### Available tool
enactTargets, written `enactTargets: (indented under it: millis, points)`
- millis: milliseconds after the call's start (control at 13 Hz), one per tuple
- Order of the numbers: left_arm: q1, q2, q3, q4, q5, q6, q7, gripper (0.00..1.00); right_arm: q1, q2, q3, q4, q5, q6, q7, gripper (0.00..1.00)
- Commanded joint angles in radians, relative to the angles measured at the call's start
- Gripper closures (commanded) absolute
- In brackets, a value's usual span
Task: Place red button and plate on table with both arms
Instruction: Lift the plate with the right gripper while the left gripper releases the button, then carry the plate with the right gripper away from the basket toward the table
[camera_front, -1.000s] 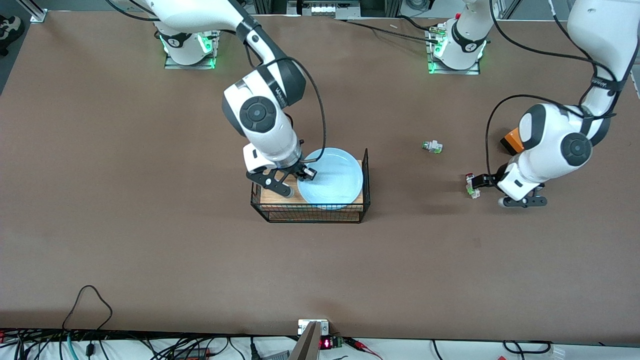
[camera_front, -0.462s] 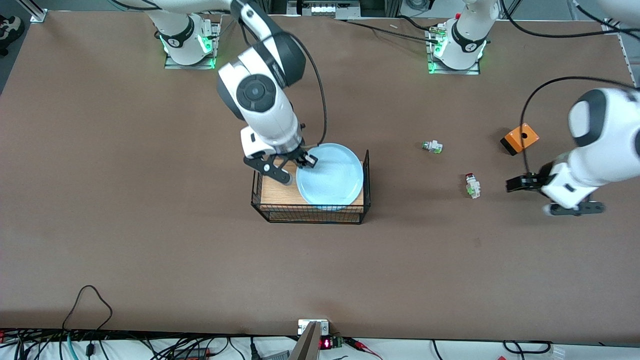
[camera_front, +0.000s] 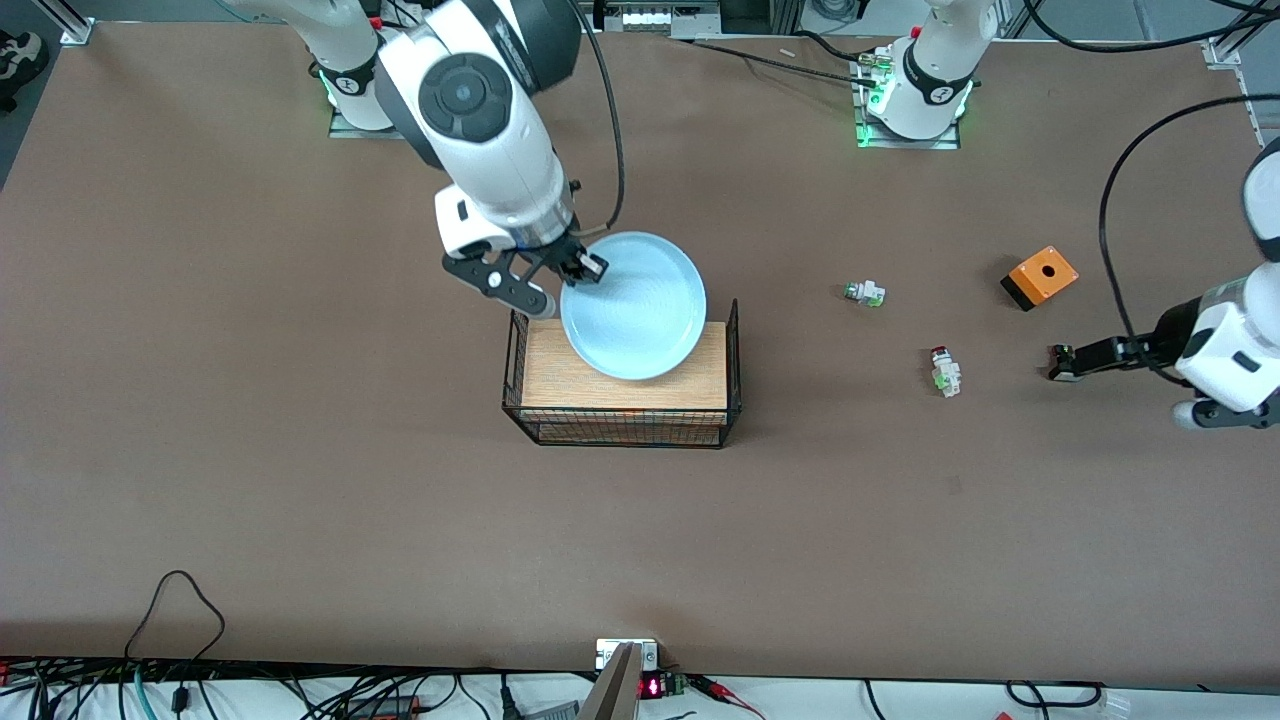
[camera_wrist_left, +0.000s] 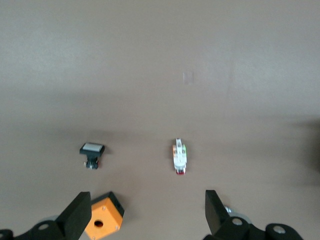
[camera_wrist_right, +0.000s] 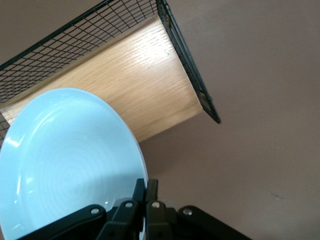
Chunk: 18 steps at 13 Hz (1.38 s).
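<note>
The pale-blue plate (camera_front: 640, 310) hangs in the air over the rack's top, tilted, with my right gripper (camera_front: 570, 285) shut on its rim; the right wrist view shows the plate (camera_wrist_right: 70, 160) and the gripper (camera_wrist_right: 148, 186) pinching its edge. The red button (camera_front: 942, 371) lies on its side on the brown table (camera_front: 300, 450), toward the left arm's end. My left gripper (camera_front: 1120, 390) hovers open and holds nothing, apart from the button, closer to that end of the table. In the left wrist view the red button (camera_wrist_left: 179, 158) lies ahead of the left gripper (camera_wrist_left: 147, 205).
The black wire rack (camera_front: 620, 415) with its wood top (camera_wrist_right: 130, 70) stands mid-table under the plate. A green-capped switch (camera_front: 864, 293) and an orange box (camera_front: 1039, 276) lie farther from the front camera than the red button; the orange box (camera_wrist_left: 101, 216) shows by one left finger.
My right gripper has lifted the plate off the rack's top and carried it toward the robots' bases. The left gripper has drawn away from the red button, which stays on the table.
</note>
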Motion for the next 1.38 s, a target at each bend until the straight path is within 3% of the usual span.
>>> enactTargets:
  millis: [0,154,308,538,692,1000,1308]
  points:
    - [-0.013,0.007,-0.007,0.102,-0.003,-0.111,0.007,0.0,-0.006,-0.071,0.001,-0.008,0.005,-0.1,-0.002,1.0]
    - [-0.017,0.007,-0.012,0.148,-0.001,-0.192,0.009,0.0,-0.03,-0.101,-0.009,-0.008,0.005,-0.148,-0.089,1.0]
    - [-0.011,0.01,-0.007,0.168,-0.012,-0.193,0.007,0.0,-0.097,-0.111,-0.009,-0.008,0.007,-0.187,-0.213,1.0]
    - [-0.019,0.018,-0.01,0.234,-0.012,-0.191,-0.048,0.0,-0.235,-0.109,-0.009,-0.008,0.011,-0.204,-0.49,1.0]
    - [-0.017,0.009,-0.01,0.261,-0.012,-0.2,-0.059,0.0,-0.364,-0.096,-0.009,-0.022,0.079,-0.209,-0.687,1.0]
    - [-0.017,0.009,-0.01,0.275,-0.016,-0.207,-0.062,0.0,-0.571,-0.02,-0.009,-0.025,0.165,-0.203,-1.035,1.0]
    - [-0.02,-0.005,-0.023,0.275,-0.007,-0.22,-0.06,0.0,-0.674,0.072,-0.009,-0.02,0.176,-0.15,-1.259,1.0]
